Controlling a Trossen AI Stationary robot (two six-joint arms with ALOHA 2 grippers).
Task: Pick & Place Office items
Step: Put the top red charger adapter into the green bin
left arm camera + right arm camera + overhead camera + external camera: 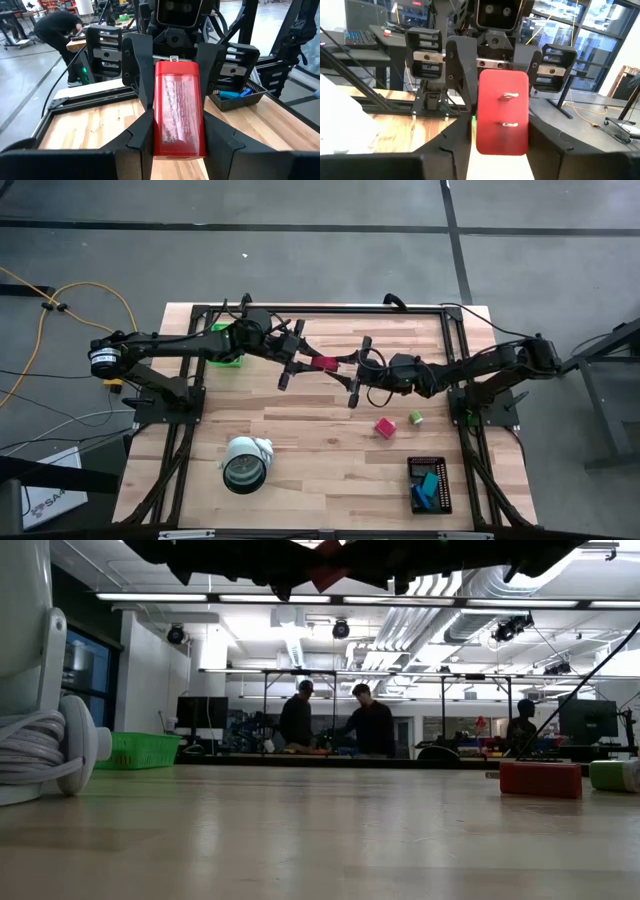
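Right up close in the left wrist view, a glossy red rectangular plastic block [178, 107] is pinched between the left gripper [177, 145] fingers, which are shut on it. From above, the same block [324, 364] is seen held mid-air over the middle of the wooden table [300, 430], its long axis running gripper to gripper, so it looks like a handover.

The right gripper [352, 375] is parked at the block's other end; its jaws are partly spread around that end, and whether the pads actually touch can't be told. So the left arm has the block, and the right one probably just needs to back straight off along that axis.

Room-wise it's fine: a small red cube [385, 427] and a green cube [415, 418] sit well below the handover, the black mesh tray [430, 485] with blue bits is near the right front corner, and the green basket [230, 360] is tucked under the left arm.
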